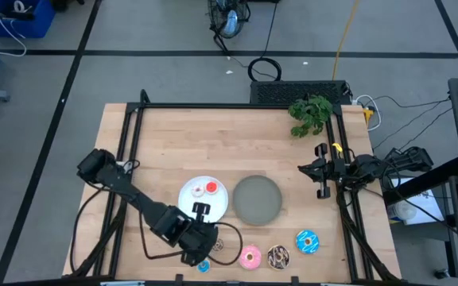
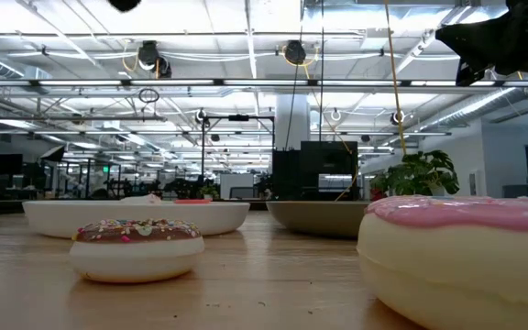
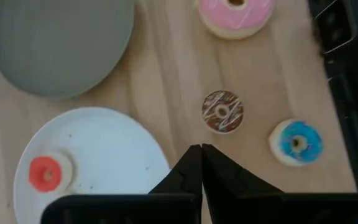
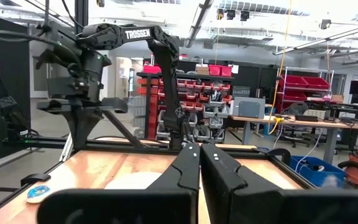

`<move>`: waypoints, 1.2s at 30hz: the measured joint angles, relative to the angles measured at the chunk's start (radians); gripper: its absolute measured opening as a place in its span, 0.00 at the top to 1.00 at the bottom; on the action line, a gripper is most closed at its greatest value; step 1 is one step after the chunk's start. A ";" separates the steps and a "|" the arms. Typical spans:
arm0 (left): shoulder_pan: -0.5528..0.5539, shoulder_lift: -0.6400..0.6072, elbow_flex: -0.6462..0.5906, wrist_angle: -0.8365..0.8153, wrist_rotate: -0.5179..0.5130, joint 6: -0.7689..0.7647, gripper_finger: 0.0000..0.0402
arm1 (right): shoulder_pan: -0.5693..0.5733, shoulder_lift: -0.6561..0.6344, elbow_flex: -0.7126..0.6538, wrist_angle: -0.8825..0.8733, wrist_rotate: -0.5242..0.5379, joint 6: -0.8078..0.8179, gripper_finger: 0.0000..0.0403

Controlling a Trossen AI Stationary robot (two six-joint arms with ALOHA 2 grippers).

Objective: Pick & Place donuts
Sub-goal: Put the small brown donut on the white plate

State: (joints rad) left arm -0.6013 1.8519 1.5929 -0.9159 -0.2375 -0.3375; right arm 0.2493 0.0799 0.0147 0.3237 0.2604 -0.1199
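So the red donut (image 1: pixel 211 188) already sits on the white plate (image 1: pixel 191 192) left of centre, the grey plate (image 1: pixel 258 199) beside it looks bare, and the pink donut (image 1: pixel 250 257), chocolate sprinkled donut (image 1: pixel 278 256) and blue sprinkled donut (image 1: pixel 307 241) line the lower edge. Left gripper (image 1: pixel 203 241) hovers lower-centre just below the white plate, fingers pressed together and holding nothing; likely next target is the small brown donut (image 3: pixel 222 112) or the tiny blue donut (image 3: pixel 296 142) ahead of it, so open wide first, centre over the ring, then descend straight. Right gripper (image 1: pixel 322 170) waits at the right edge, fingers closed and empty.
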 joint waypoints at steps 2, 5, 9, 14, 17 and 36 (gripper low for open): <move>0.002 0.000 0.000 0.016 -0.001 -0.007 0.98 | 0.000 0.000 0.000 0.000 0.000 0.000 0.99; 0.009 0.000 -0.001 0.035 -0.038 -0.030 0.99 | 0.000 0.000 0.000 0.000 0.000 0.000 0.99; 0.032 0.021 0.002 0.095 -0.018 0.020 0.96 | 0.000 0.000 0.000 0.000 0.002 -0.006 0.99; 0.063 0.090 0.001 0.213 0.133 0.061 0.99 | 0.000 0.000 0.000 0.001 0.003 -0.008 0.99; 0.047 0.135 0.001 0.258 0.165 0.172 0.97 | 0.000 0.000 0.000 -0.001 0.004 -0.008 0.99; 0.014 0.211 0.002 0.261 0.160 0.103 0.47 | 0.000 0.000 0.000 -0.002 0.003 -0.004 0.99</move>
State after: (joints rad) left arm -0.5873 2.0630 1.5951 -0.6544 -0.0775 -0.2341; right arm 0.2493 0.0799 0.0147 0.3218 0.2635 -0.1242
